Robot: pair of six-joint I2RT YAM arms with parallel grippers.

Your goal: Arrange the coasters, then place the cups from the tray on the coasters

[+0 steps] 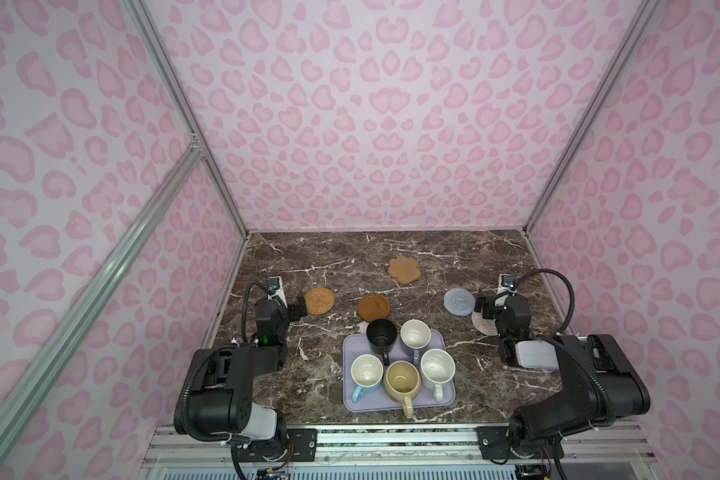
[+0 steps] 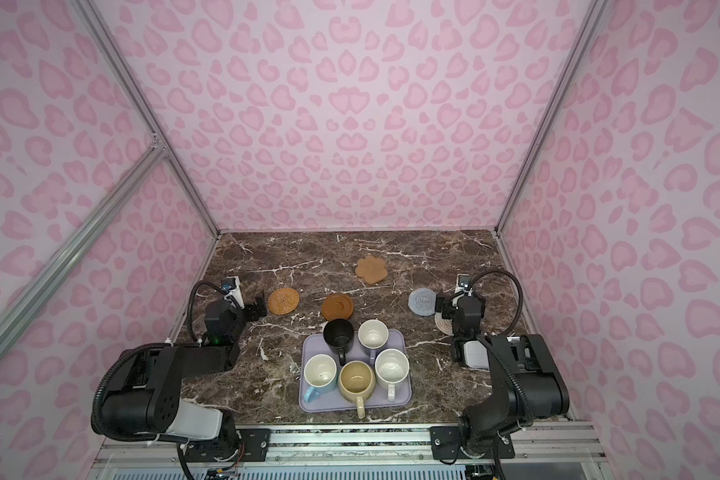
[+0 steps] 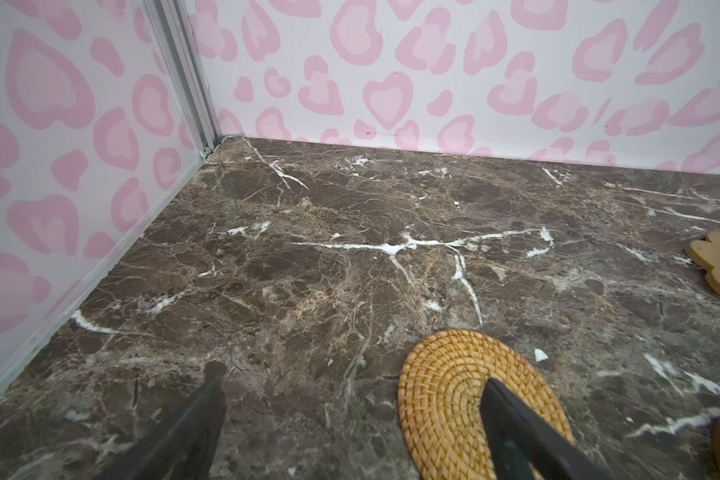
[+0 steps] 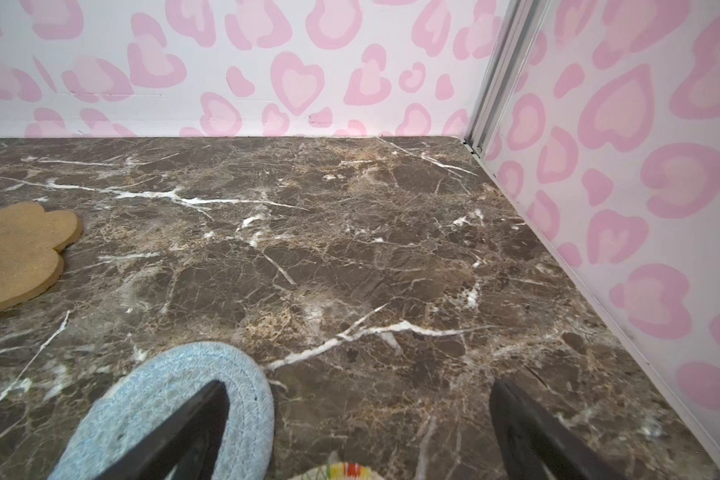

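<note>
Five coasters lie on the marble: woven rattan [image 1: 319, 301], dark brown [image 1: 373, 307], paw-shaped [image 1: 404, 270], grey-blue [image 1: 459, 301] and cream [image 1: 484, 326], the last partly under my right arm. The lavender tray [image 1: 353, 347] holds the black [image 1: 381, 334], lavender [image 1: 415, 333], light blue [image 1: 366, 374], yellow-beige [image 1: 402, 380] and speckled white [image 1: 437, 366] cups. My left gripper [image 3: 352, 376] is open and empty, one finger over the rattan coaster [image 3: 445, 386]. My right gripper [image 4: 360, 384] is open and empty, one finger over the grey-blue coaster [image 4: 175, 382], with the cream coaster [image 4: 341, 471] between the jaws.
Pink-patterned walls enclose the table on the left, back and right, with metal posts in the back corners [image 3: 192, 83]. An aluminium rail [image 1: 391, 440] carrying both arm bases runs along the front edge. Bare marble [image 1: 329, 257] stretches behind the coasters.
</note>
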